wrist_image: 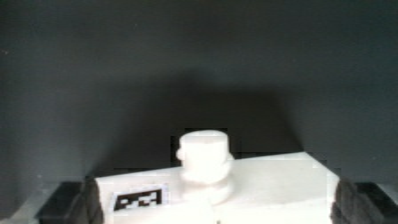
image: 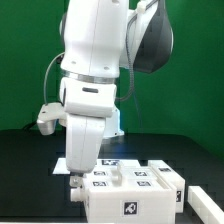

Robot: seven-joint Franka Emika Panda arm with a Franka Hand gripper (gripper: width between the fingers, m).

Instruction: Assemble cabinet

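The cabinet (image: 132, 193) is a white box of tagged panels and blocks at the front of the dark table. My gripper (image: 79, 178) hangs at the cabinet's end on the exterior view's left, just above the table. In the wrist view the gripper (wrist_image: 217, 208) is open, its dark fingers (wrist_image: 71, 203) standing on either side of a white cabinet part (wrist_image: 267, 185) without touching it. That part carries one black-and-white tag (wrist_image: 139, 198) and a short rounded white peg (wrist_image: 205, 163) that sticks out sideways. Nothing is held.
The marker board (image: 113, 160) lies flat on the table behind the cabinet. The robot's white arm (image: 95, 70) fills the middle of the exterior view and hides the table behind it. A green wall stands at the back.
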